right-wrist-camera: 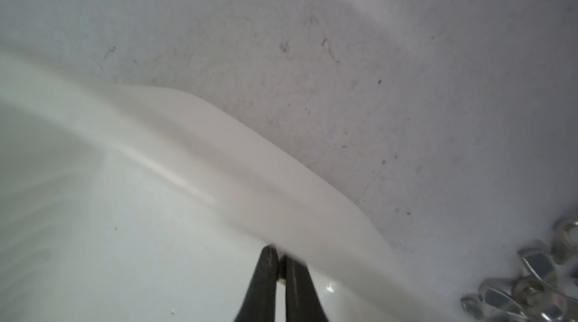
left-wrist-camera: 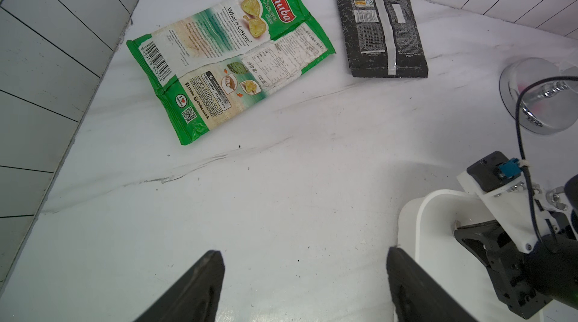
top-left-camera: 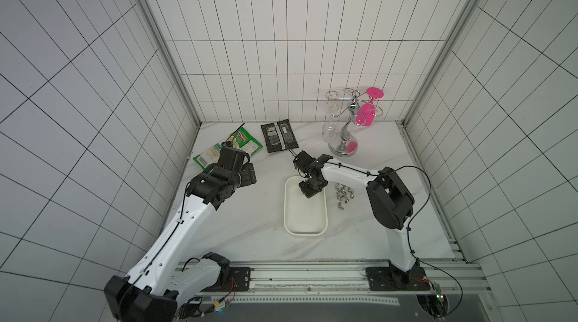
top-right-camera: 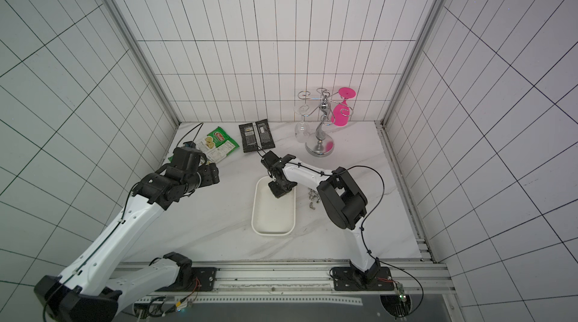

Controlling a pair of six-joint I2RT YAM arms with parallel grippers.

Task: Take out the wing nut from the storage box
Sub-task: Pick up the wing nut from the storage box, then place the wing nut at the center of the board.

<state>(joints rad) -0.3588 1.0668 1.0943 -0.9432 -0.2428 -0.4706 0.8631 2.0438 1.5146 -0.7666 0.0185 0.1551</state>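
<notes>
right tool (right-wrist-camera: 278, 253) is down inside the storage box (top-left-camera: 286, 211), at its far end, close against the wall that faces the nut heap. its jaws are pinched all but together, only a sliver between the fingers. can't tell whether a wing nut sits in that sliver: the tips are blurred in the wrist view and the tool body hides them from above

rest of the box floor looks bare in both top views, so if one is in there at all it's under or between those fingers. a heap of wing nuts (top-left-camera: 344, 197) lies on the table (top-left-camera: 244, 211) just beside the box's right wall

left tool (left-wrist-camera: 305, 251) hangs wide open and empty over bare table, well left of the box, out of the way

what could go wrong, as I see it:
- closed on nothing, or only on a wing tip → nut slips on the lift and drops back
- fingers this near the wall: any sideways drift going up could catch the rim and drag or tip the light box
- box shoved right would plough into the heap and scatter it
- release too close to the rim → nut could bounce back in
</notes>
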